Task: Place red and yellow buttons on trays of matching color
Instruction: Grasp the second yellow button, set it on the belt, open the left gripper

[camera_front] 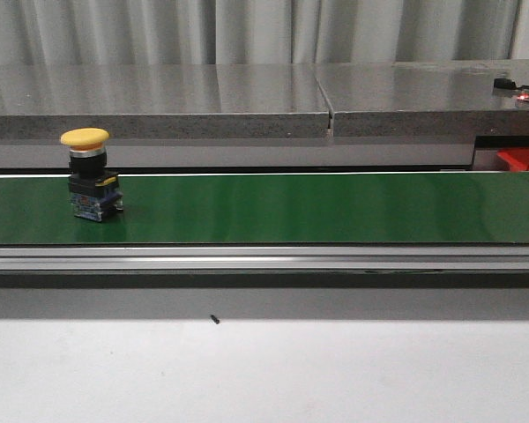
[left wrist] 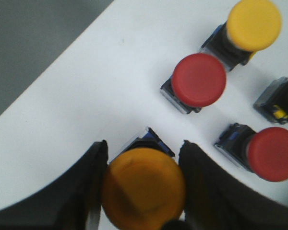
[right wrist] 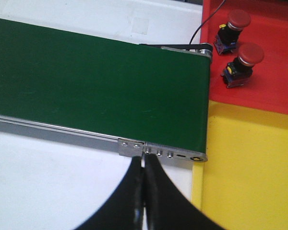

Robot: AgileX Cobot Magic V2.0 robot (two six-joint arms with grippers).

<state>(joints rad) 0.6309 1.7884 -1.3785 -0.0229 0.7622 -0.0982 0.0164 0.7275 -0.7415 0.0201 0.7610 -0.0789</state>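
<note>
A yellow button (camera_front: 86, 172) stands upright on the green belt (camera_front: 317, 207) at its left end. In the left wrist view my left gripper (left wrist: 144, 148) is shut on another yellow button (left wrist: 143, 187) above a white surface, a finger against each side of its cap. Below it lie two red buttons (left wrist: 198, 79) (left wrist: 272, 153) and a yellow one (left wrist: 254, 25). My right gripper (right wrist: 144, 165) is shut and empty, near the belt's end. The red tray (right wrist: 264, 96) holds two red buttons (right wrist: 239, 20) (right wrist: 249, 55). The yellow tray (right wrist: 249, 177) lies next to it.
A dark button body (left wrist: 283, 100) lies on the white surface among the others. Behind the belt runs a grey stone ledge (camera_front: 247, 101). The belt's metal rail (right wrist: 62, 132) edges the white table. A cable (right wrist: 201, 26) crosses the red tray's rim.
</note>
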